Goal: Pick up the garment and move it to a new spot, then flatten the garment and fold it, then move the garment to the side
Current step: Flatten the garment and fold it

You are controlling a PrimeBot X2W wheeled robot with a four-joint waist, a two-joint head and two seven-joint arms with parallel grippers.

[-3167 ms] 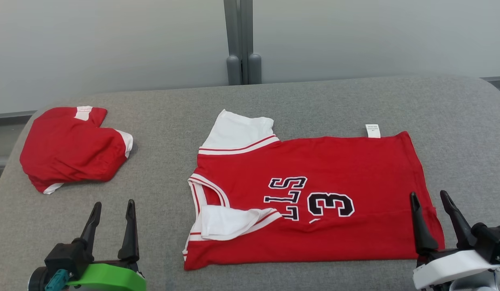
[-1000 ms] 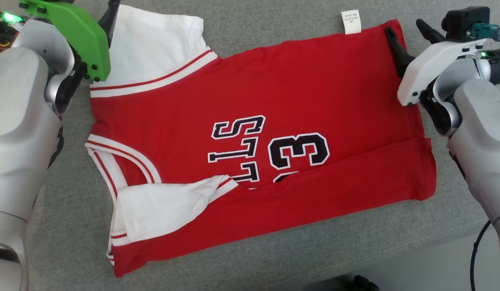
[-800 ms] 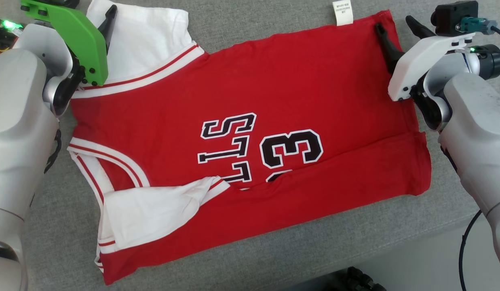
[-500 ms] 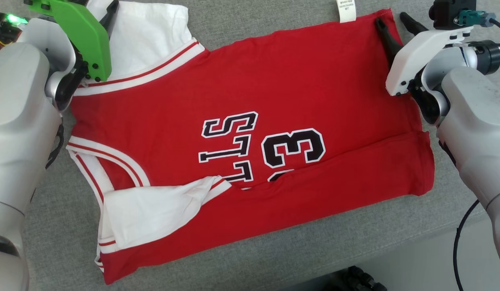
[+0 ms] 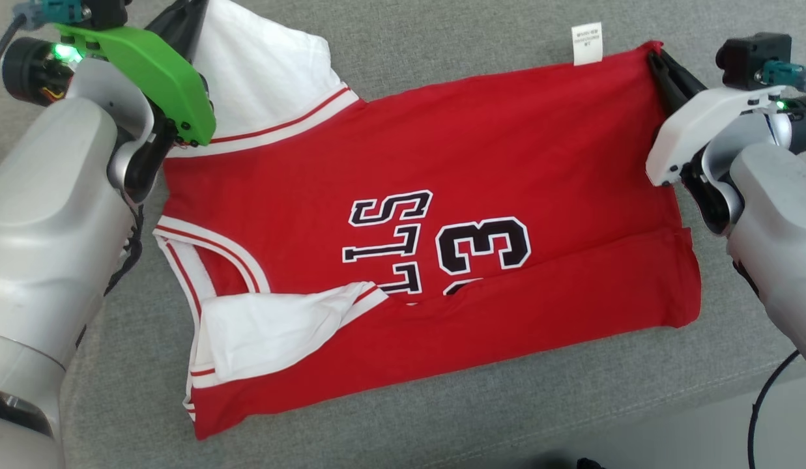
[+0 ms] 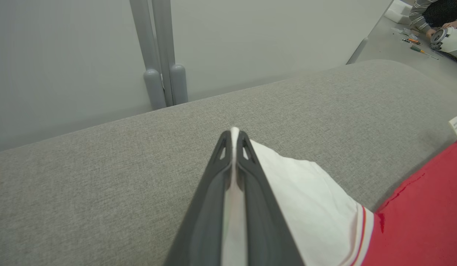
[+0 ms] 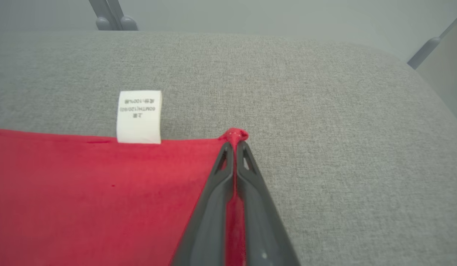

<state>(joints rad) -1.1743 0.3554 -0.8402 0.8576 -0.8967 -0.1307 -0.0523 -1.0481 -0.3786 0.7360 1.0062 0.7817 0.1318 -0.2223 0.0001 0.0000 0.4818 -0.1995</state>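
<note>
Found the shirt [image 5: 507,163] spread sideways on the grey desk [image 5: 442,417], so judged moving and flattening done. Nearest, saw its long edge turned up over the front and the near sleeve [image 5: 272,332] tucked in: first fold made, by the look. Read a big "3" [image 5: 481,246] and letters "LLS" [image 5: 386,241] mid-chest, partly covered. Farther off, saw left jaws pinched tight on the far white sleeve [image 6: 309,207] and right jaws clamped on the far red corner [image 7: 234,135]. Judged more folding and moving aside left. Beyond, found the white label [image 7: 139,116], its print too fine to trust.
</note>
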